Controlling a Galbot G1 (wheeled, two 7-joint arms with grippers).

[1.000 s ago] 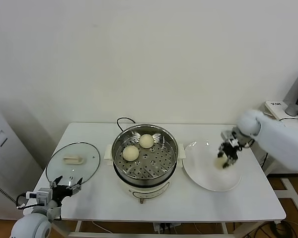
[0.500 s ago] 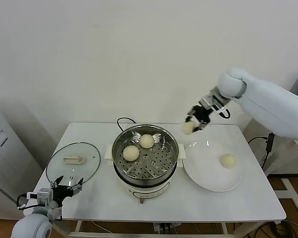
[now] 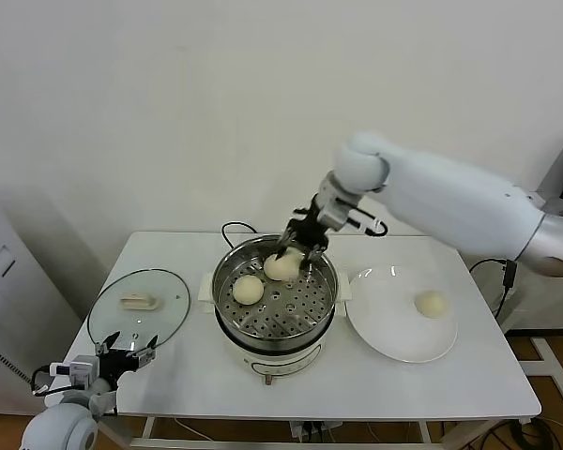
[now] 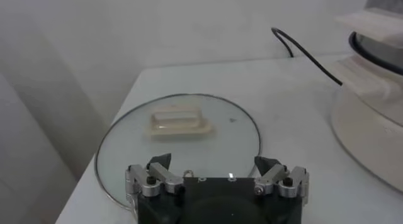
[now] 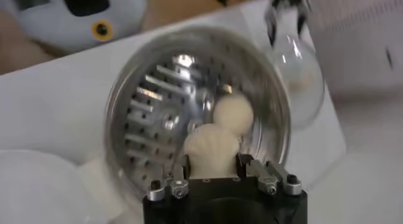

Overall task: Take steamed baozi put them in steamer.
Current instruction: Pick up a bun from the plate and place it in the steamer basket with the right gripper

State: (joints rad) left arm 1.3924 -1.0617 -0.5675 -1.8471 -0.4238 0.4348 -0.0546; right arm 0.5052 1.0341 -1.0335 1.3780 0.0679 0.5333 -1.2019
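baozi [image 5: 210, 150] smooth, cream-white | clamped in right gripper [image 5: 211, 163] | above steamer [image 5: 138, 106]

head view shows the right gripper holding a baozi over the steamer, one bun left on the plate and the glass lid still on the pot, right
Not quite: the glass lid lies flat on the table to the left of the steamer, as the head view shows. The right gripper does hold a baozi over it, and one bun remains on the plate.

My right gripper [image 3: 296, 248] covers the far bun in the steamer [image 3: 274, 292]; whether my held baozi [image 5: 211, 150] touches it, I cannot tell. The steamer hides its cord's near end.
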